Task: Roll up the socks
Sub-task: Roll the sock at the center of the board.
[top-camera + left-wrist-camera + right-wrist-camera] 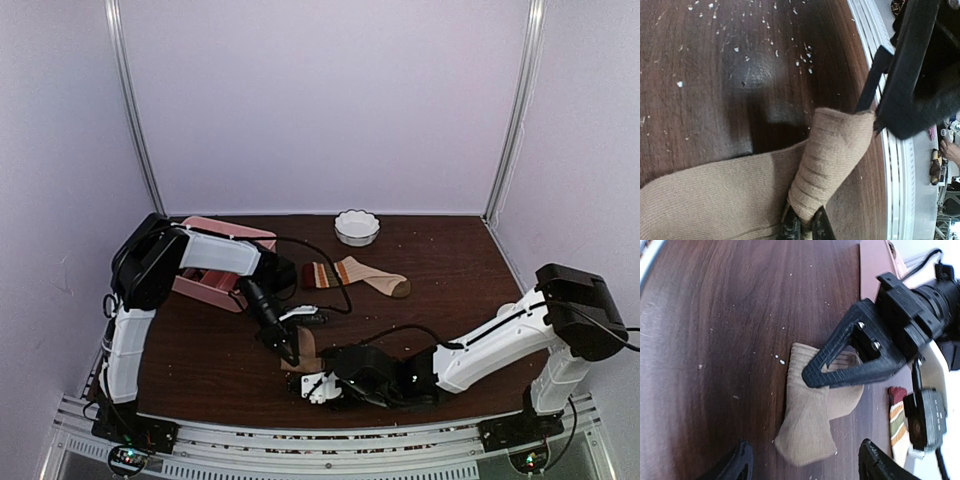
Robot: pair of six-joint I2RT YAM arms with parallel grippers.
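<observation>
Item 1. My left gripper (291, 352): jaws pinched shut on the folded end of the tan sock (306, 348), which lies well to the near side of the white bowl (357, 228), slightly left.
Item 2. My right gripper (807, 462): fingers spread wide, holding nothing. The tan sock sits straight ahead between them, its length running along my reach, I judge.
Item 3. Striped sock (358, 274): just beside the bowl, near side, apart from both grippers.

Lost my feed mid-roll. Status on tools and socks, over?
Left tool shut on tan sock, folded end. Right tool open, flanking it. Striped sock lies apart. Nothing blocking.
</observation>
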